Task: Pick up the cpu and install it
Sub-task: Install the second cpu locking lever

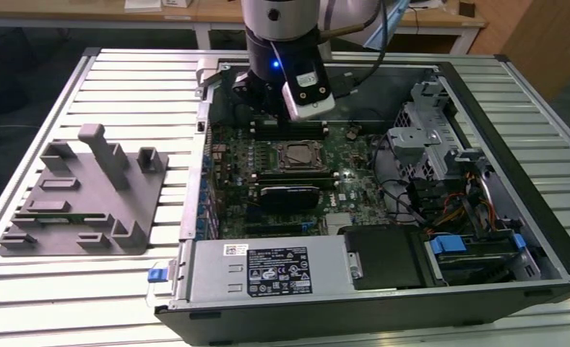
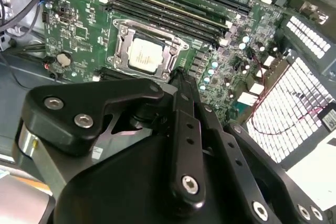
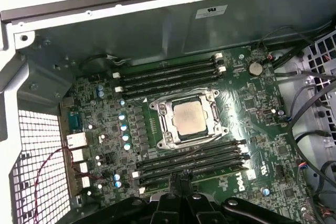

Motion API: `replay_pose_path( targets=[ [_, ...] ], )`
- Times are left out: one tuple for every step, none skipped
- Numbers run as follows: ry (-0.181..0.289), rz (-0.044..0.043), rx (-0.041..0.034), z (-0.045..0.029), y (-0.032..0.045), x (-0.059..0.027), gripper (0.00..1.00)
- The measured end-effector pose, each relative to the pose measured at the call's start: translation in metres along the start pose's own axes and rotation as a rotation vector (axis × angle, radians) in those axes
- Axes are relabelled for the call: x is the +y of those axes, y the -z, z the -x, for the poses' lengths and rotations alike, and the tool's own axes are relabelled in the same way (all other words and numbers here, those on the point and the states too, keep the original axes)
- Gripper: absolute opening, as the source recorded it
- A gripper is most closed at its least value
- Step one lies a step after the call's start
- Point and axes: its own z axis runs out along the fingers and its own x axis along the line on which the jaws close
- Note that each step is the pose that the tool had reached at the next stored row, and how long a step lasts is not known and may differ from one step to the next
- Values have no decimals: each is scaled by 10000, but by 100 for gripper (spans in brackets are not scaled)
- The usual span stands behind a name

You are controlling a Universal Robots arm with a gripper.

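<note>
The cpu (image 3: 188, 117) sits flat inside the motherboard socket (image 3: 163, 129), framed by its metal bracket, between the rows of memory slots (image 3: 168, 72). The gripper (image 3: 181, 182) hangs above the motherboard (image 1: 295, 173) just beside the socket, its fingers pressed together on nothing, apart from the chip.

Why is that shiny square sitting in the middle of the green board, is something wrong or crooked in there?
Nothing stands out. The cpu lies flat and square inside the socket on the motherboard, and the gripper hangs above it, holding nothing. Nothing looks spilled or broken.
</note>
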Motion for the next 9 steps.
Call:
replay_pose_path(
  targets=[
    [0, 0, 0, 0, 0, 0, 11],
    [0, -1, 1, 0, 0, 0, 11],
    [0, 0, 0, 0, -1, 0, 11],
    [0, 0, 0, 0, -1, 0, 11],
    [0, 0, 0, 0, -1, 0, 11],
    [0, 1, 0, 0, -2, 0, 11],
    [0, 0, 0, 0, -2, 0, 11],
    [0, 0, 0, 0, -2, 0, 11],
    [0, 0, 0, 0, -2, 0, 11]
  ],
)
